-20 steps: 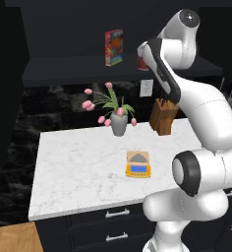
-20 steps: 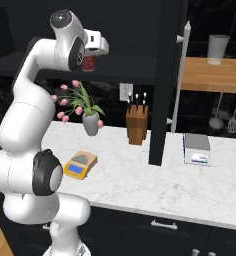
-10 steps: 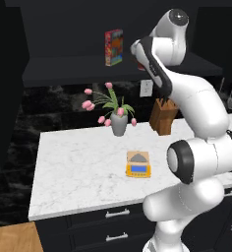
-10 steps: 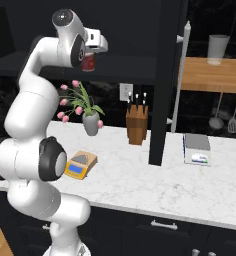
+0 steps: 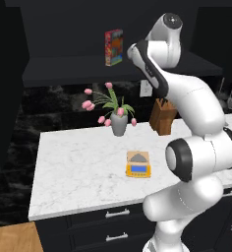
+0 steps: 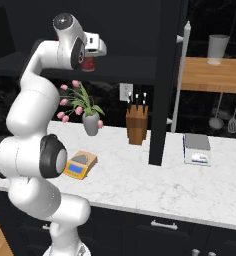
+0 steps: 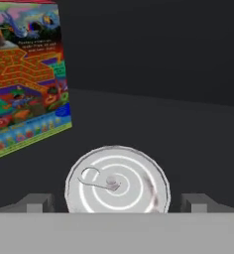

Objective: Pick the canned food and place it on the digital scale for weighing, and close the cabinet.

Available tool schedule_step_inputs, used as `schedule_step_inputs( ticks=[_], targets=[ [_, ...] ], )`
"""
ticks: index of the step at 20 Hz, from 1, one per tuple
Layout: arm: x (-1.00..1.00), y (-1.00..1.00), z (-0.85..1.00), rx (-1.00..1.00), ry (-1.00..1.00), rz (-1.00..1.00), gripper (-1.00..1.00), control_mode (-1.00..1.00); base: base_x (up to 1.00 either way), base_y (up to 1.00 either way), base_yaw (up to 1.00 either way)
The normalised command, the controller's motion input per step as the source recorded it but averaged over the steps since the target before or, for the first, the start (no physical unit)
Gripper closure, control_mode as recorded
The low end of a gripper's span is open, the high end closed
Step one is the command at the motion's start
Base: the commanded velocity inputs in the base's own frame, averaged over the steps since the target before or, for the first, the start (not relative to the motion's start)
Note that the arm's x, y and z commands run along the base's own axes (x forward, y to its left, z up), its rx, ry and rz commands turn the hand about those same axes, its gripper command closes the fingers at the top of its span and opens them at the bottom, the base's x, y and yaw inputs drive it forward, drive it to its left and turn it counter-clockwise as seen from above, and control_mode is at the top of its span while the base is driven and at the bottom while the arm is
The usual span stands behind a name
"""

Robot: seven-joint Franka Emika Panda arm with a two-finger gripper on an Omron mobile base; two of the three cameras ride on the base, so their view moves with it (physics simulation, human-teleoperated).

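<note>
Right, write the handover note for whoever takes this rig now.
Pincer: open, up inside the cabinet, a finger on each side of the canned food; nothing held.
Canned food: on the cabinet shelf, right of the colourful box in the hand view.
Digital scale: on the counter, platform bare.
Done: approach to the can.
Left: grip it, carry it to the scale, shut the cabinet door.

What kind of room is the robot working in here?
A kitchen, rendered in simulation. A marble counter carries a knife block, utensils hang on the wall, and an open black cabinet holds a can.
</note>
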Motion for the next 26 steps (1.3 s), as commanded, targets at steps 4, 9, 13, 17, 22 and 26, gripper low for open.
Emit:
schedule_step_inputs(
  ticks=[4,9,13,17,22,26],
  targets=[
    [0.13,0.07,-0.25,0.0,0.0,0.0,-1.0,-1.0,0.0,0.0,0.0],
    [0.19,0.0,-0.03,0.0,0.0,0.0,1.0,-1.0,0.0,0.0,0.0],
    [0.12,0.0,0.0,0.0,0.0,0.0,1.0,-1.0,0.0,0.0,0.0],
    [0.05,0.0,0.0,0.0,0.0,0.0,1.0,-1.0,0.0,0.0,0.0],
    [-0.48,0.0,0.0,0.03,-0.11,0.0,1.0,-1.0,0.0,0.0,0.0],
    [-1.0,0.0,0.0,0.04,-0.27,0.0,1.0,-1.0,0.0,0.0,0.0]
  ],
)
